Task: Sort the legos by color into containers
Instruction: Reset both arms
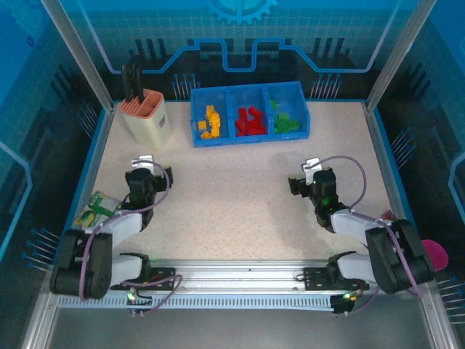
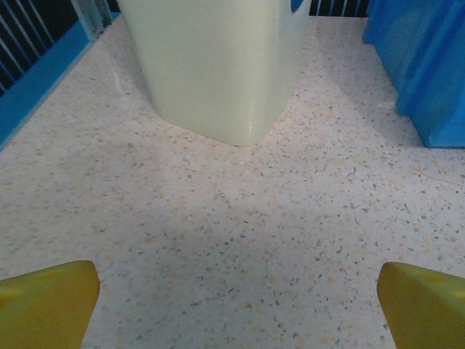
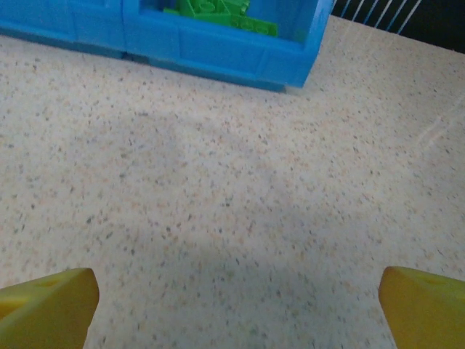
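yellow-orange legos (image 1: 210,122) in the blue tray (image 1: 247,138), left compartment; red legos (image 1: 249,121) middle, green legos (image 1: 285,121) right. near side of the tray and well apart from it: left gripper (image 2: 237,280) spread wide, holding nothing; right gripper (image 3: 238,283) likewise, over bare table (image 1: 232,211).

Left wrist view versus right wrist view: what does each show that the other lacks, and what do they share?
Left wrist: the cream utensil holder, standing close ahead. Right wrist: green legos in the end compartment of the blue tray. Shared: the speckled table, part of that tray, and an open, empty gripper at the bottom edge, the left gripper in one, the right gripper in the other.
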Tool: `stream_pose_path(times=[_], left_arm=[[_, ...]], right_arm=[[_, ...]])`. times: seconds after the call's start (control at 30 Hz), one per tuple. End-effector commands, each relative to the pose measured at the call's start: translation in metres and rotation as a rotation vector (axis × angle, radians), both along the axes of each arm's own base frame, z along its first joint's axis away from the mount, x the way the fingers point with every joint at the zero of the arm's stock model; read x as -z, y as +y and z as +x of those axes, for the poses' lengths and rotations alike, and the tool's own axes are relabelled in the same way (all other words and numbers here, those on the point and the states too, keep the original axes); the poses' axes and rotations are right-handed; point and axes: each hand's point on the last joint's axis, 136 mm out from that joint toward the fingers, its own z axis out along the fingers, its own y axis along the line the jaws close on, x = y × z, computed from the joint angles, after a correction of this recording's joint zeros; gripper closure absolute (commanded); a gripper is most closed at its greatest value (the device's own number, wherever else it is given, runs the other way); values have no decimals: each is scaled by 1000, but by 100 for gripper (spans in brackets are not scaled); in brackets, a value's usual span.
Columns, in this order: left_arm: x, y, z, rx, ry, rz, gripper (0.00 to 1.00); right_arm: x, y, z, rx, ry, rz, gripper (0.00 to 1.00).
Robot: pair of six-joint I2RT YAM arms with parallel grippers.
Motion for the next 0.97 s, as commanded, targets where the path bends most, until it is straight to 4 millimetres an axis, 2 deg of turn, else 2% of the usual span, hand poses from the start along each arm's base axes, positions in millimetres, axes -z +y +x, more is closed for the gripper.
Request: stream_pose_path(times=[0.0,0.07,0.1,0.13,0.17,0.2,0.27,0.33,0.37,0.47,0.93], left_arm=[[-28,-16,25,103,-196,-78,1],[-16,-23,33,145,-160,-86,1],[-9,-24,36,152,-155,-89,1],[-1,-25,39,161,-166,-80,1],[-5,-23,40,158,-194,-70,1],[1,-23,36,148,-143,-93,1],[-2,-22,40,147,-163,-81,1],[2,-18,42,122,-128,-88,1],[1,-16,44,106,-129,-78,1],[1,-18,44,110,-130,-75,1],[2,-19,45,119,-124,-77,1]], right_arm=[[-34,6,30,-29,-124,48,0],[-38,12,31,-91,-171,7,0],[-42,11,29,-95,-233,-4,0],[-36,1,29,-46,-236,8,0],[-32,-3,28,-42,-239,36,0],[-26,-4,27,-55,-261,56,0],[-24,-13,30,0,-309,55,0],[-13,-16,36,7,-198,82,0],[-14,-17,45,7,-182,89,0],[-9,-24,49,-3,-136,152,0],[-9,-18,49,-31,-129,141,0]])
